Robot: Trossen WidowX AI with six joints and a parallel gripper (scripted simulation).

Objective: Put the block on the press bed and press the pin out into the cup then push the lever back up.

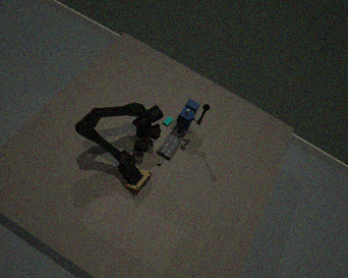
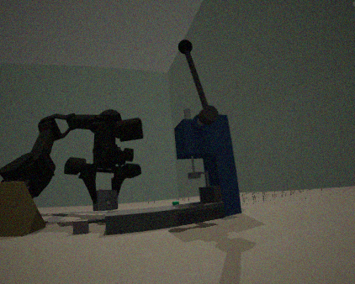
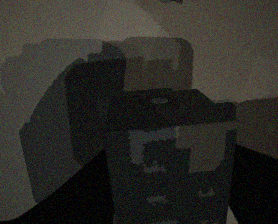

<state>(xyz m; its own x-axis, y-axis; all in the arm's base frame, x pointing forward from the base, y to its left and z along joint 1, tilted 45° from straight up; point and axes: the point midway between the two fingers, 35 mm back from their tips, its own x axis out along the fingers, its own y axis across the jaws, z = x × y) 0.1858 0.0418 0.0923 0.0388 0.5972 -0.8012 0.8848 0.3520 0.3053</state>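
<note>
My gripper (image 1: 142, 149) (image 2: 105, 199) (image 3: 160, 149) is shut on the grey block (image 2: 106, 201) (image 3: 170, 175) and holds it low, a little above the table, beside the press base. A small round pin spot (image 3: 159, 101) shows on the block's side face. The blue press (image 1: 186, 117) (image 2: 219, 168) stands apart from the gripper. Its lever (image 1: 202, 116) (image 2: 196, 76) is up, with a black knob at the top. A thin punch (image 2: 193, 162) hangs below the press head. No block is under it. I cannot make out the cup.
The long grey press base (image 1: 168, 147) (image 2: 164, 219) runs from the column toward the arm's base. A dark square piece (image 2: 210, 194) sits on it by the column. A small teal piece (image 1: 168, 121) (image 2: 175, 203) and a small grey cube (image 2: 81, 228) lie nearby.
</note>
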